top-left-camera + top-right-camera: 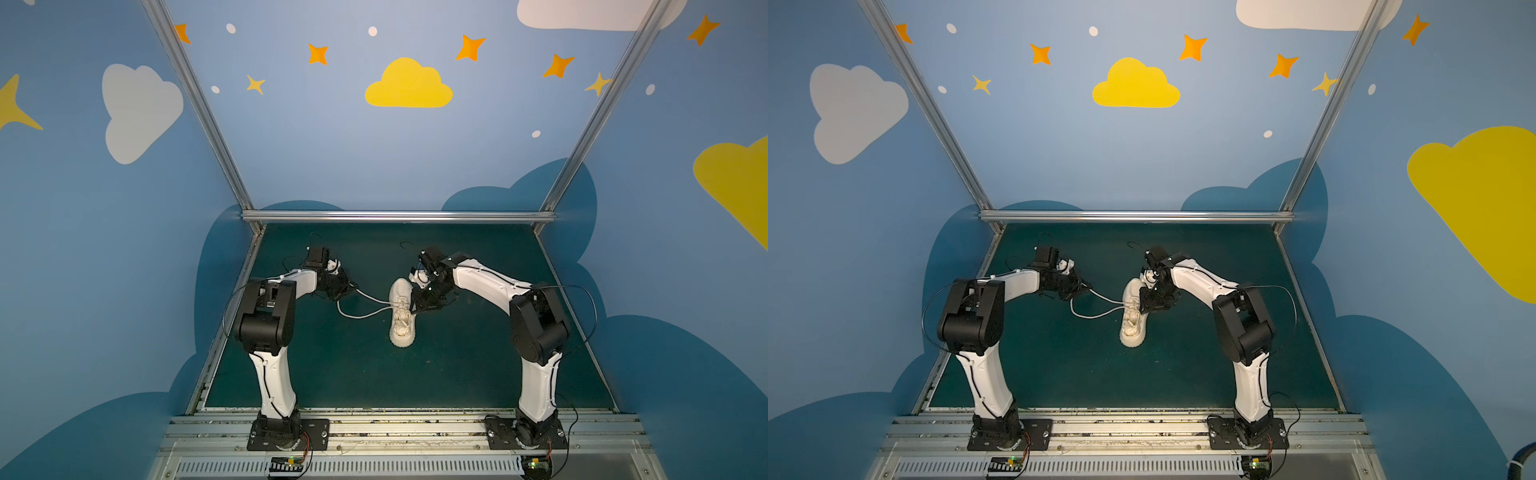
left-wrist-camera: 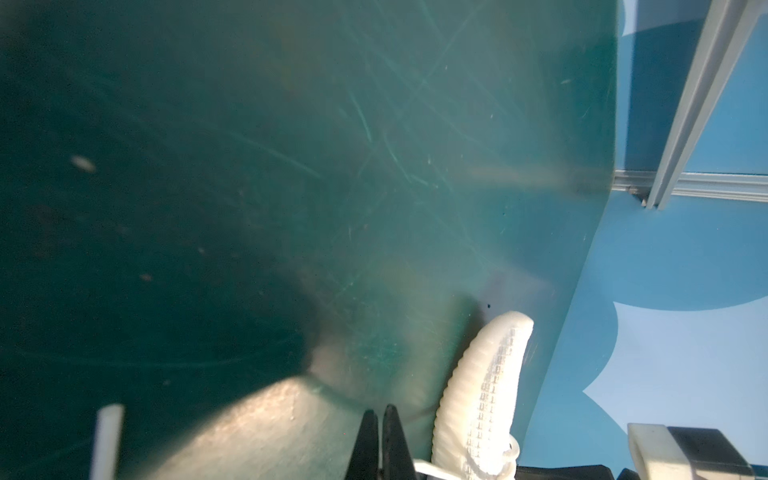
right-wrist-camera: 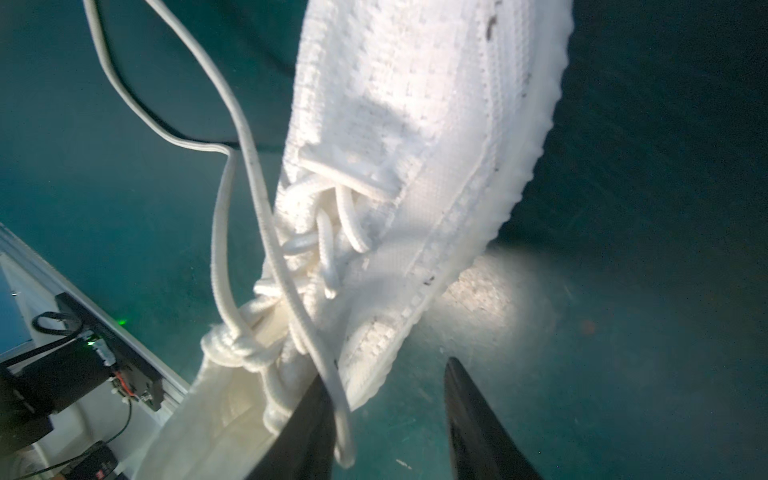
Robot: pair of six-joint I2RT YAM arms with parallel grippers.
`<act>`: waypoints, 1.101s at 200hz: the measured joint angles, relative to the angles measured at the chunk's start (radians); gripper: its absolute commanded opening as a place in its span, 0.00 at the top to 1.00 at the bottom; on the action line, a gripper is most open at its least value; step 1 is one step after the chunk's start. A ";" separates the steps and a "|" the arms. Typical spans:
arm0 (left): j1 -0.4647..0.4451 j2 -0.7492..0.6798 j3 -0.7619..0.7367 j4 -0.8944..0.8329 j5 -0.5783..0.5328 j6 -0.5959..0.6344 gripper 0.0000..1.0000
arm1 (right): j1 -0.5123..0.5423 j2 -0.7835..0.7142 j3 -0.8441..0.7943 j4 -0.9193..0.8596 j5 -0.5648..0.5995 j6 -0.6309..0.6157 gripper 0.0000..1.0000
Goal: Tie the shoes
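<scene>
The cream-white knit shoe [image 1: 402,320] [image 1: 1133,328] lies on the green table with its ribbed sole [image 2: 469,386] down. My left gripper [image 1: 350,291] [image 1: 1084,289] [image 2: 380,409] is left of the shoe, shut on a lace [image 1: 370,297] that runs taut to the eyelets. A slack loop of lace [image 1: 353,316] lies on the mat below that strand. My right gripper [image 1: 415,308] [image 1: 1144,309] [image 3: 386,370] is open at the shoe's right side. One of its fingers [image 3: 307,419] lies against the shoe's collar under a lace end. A knot [image 3: 241,349] sits at the top eyelets.
An aluminium rail [image 1: 399,216] bounds the table at the back, and slanted rails [image 1: 245,282] run along both sides. Blue painted walls close in all around. A circuit board with a green light [image 3: 95,353] sits by the front rail.
</scene>
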State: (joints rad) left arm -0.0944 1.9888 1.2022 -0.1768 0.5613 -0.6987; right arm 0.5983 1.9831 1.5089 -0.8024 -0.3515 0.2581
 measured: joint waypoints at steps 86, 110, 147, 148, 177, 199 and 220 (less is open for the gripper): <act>-0.006 0.000 0.000 -0.010 -0.001 0.000 0.96 | -0.059 -0.114 -0.156 0.161 -0.118 0.060 0.56; -0.006 0.000 0.000 -0.012 -0.001 0.002 0.96 | -0.074 -0.135 -0.204 0.217 -0.164 0.079 0.56; -0.006 0.000 0.000 -0.015 -0.002 0.003 0.95 | -0.089 -0.136 -0.242 0.249 -0.196 0.103 0.56; -0.006 0.000 0.000 -0.015 -0.002 0.003 0.95 | -0.089 -0.136 -0.243 0.249 -0.196 0.103 0.56; -0.006 0.000 0.000 -0.017 -0.004 0.005 0.85 | -0.098 -0.137 -0.246 0.264 -0.217 0.109 0.55; -0.006 0.000 0.000 -0.017 -0.004 0.010 0.75 | -0.100 -0.151 -0.262 0.279 -0.230 0.115 0.54; -0.006 0.000 0.000 -0.017 -0.004 0.014 0.65 | -0.104 -0.172 -0.275 0.289 -0.248 0.124 0.51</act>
State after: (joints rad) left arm -0.1005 1.9888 1.2022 -0.1936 0.5575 -0.6849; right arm 0.4942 1.8114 1.2343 -0.5133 -0.5995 0.3824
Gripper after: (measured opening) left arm 0.317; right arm 0.475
